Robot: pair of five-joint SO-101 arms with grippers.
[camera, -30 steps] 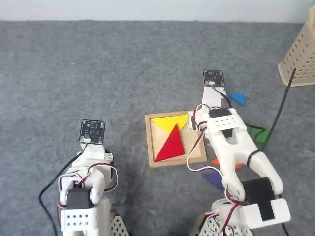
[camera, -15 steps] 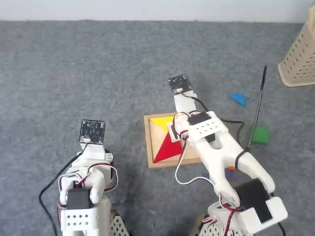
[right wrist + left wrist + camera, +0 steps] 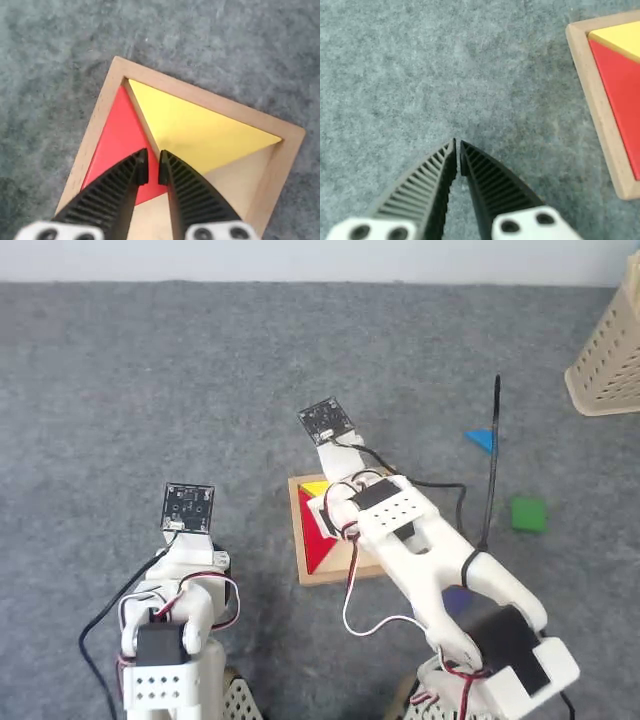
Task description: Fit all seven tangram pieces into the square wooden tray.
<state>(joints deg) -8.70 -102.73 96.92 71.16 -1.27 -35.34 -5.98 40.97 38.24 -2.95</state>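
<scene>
The square wooden tray [image 3: 296,530] lies mid-table with a yellow triangle [image 3: 315,488] and a red triangle [image 3: 312,540] inside. My right arm [image 3: 390,515] stretches over it. In the right wrist view my right gripper [image 3: 152,161] is shut and empty, hovering over the seam between the red triangle [image 3: 112,145] and the yellow triangle [image 3: 200,125]. My left gripper [image 3: 457,146] is shut over bare carpet, left of the tray [image 3: 592,95]. A blue triangle [image 3: 482,439], a green square [image 3: 527,513] and a partly hidden purple piece [image 3: 457,598] lie right of the tray.
A beige slotted basket [image 3: 610,350] stands at the far right edge. A black cable [image 3: 490,460] rises from the right arm between the tray and the green square. Grey carpet covers the table, with open room at the back and left.
My right arm has swung left from the tray's right rim to above its left half, covering most of the tray. The left arm has not moved.
</scene>
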